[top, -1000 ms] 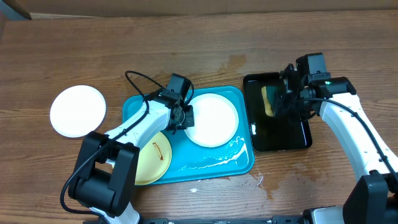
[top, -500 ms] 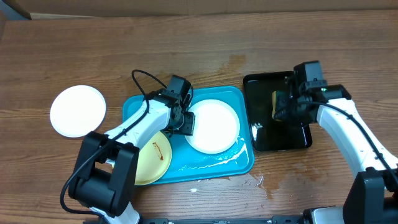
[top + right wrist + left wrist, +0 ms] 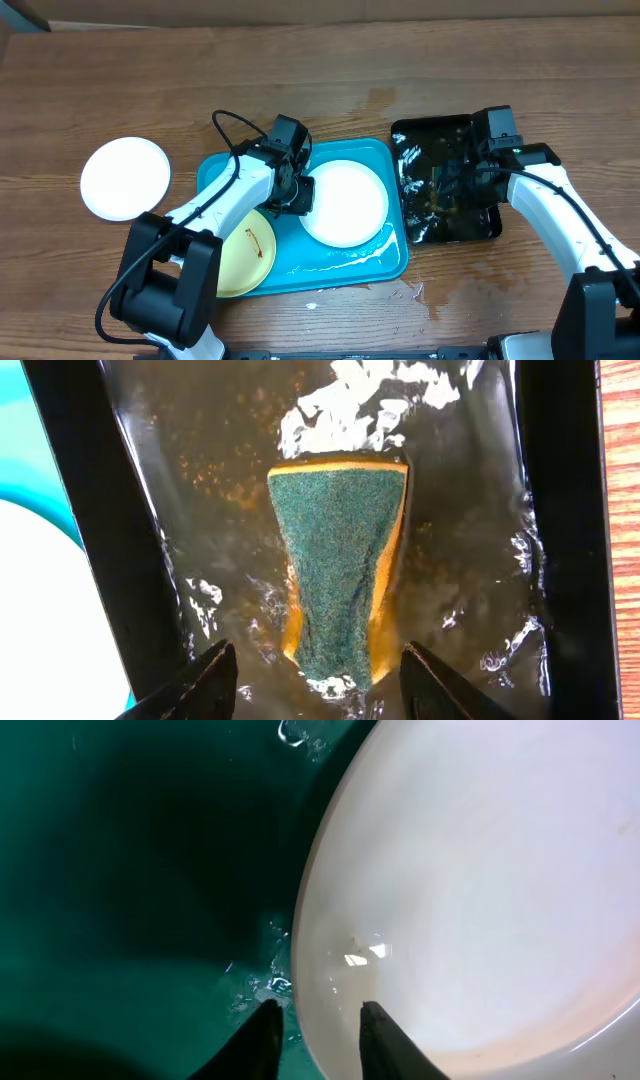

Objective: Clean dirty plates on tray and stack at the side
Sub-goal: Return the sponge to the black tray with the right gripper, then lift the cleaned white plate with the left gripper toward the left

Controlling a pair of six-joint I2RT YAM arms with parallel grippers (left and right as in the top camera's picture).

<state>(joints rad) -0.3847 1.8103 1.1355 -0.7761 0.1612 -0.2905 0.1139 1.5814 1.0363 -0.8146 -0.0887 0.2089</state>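
A white plate [image 3: 346,203] lies in the right half of the turquoise tray [image 3: 330,262]. My left gripper [image 3: 299,193] [image 3: 317,1008] straddles the plate's [image 3: 480,890] left rim, one finger over the tray, one over the plate, slightly apart and open. A yellow-green plate [image 3: 245,252] with a brown smear sits at the tray's lower left, partly under my left arm. Another white plate [image 3: 125,178] rests on the table to the left. My right gripper [image 3: 455,182] [image 3: 318,650] hangs open above a green-and-yellow sponge [image 3: 340,560].
The sponge lies in murky water inside a glossy black tray [image 3: 470,228] [image 3: 100,510] right of the turquoise tray. Water is spilled along the turquoise tray's front and on the wood [image 3: 415,290] near it. A black cable loops above my left arm.
My right gripper opened and let the sponge fall flat into the black tray, splashing water. My left gripper loosened on the white plate's rim, and the plate slid slightly right.
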